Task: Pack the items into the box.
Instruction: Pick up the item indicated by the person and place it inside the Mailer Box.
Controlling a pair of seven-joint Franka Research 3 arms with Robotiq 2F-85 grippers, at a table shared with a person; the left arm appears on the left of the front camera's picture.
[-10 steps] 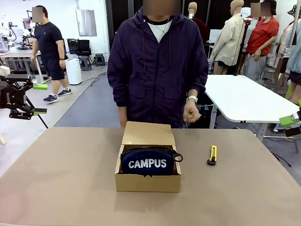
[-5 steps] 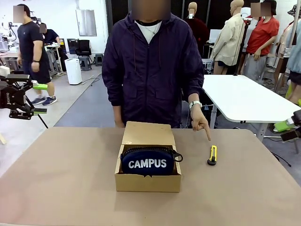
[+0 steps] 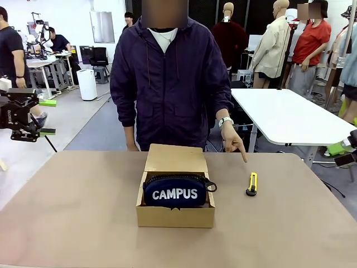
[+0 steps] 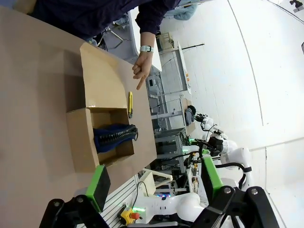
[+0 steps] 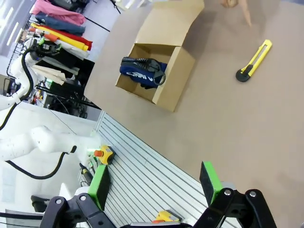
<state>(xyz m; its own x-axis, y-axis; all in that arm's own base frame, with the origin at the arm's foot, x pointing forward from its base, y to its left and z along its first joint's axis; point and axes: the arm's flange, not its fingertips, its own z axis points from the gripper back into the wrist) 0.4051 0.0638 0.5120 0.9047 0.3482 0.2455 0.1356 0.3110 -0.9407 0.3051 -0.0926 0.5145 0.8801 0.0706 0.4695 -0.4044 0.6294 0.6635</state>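
The brown cardboard box point(image 3: 175, 216) stands at the table's middle, its flap lid point(image 3: 175, 158) laid back toward the person. The navy "CAMPUS" pouch point(image 3: 175, 191) lies inside it. To its right the yellow-and-black utility knife point(image 3: 252, 183) rests on the table. The person's hand point(image 3: 234, 142) points a finger down at the knife. My left gripper point(image 3: 49, 117) hangs open high off the table's left side. My right gripper point(image 3: 341, 151) is open at the right edge. The wrist views show box point(image 4: 78, 137) point(image 5: 173, 85) and knife point(image 4: 130, 103) point(image 5: 254, 61) far below. The black stapler-like tool is out of view.
The tan table point(image 3: 83, 212) is bare to the left of the box. A white table point(image 3: 290, 114) stands behind at right, and other people move about in the room at back left.
The person's hand came from hip height behind the table to point at the knife, and the person shifted slightly left. My right gripper sank a little; the left held still.
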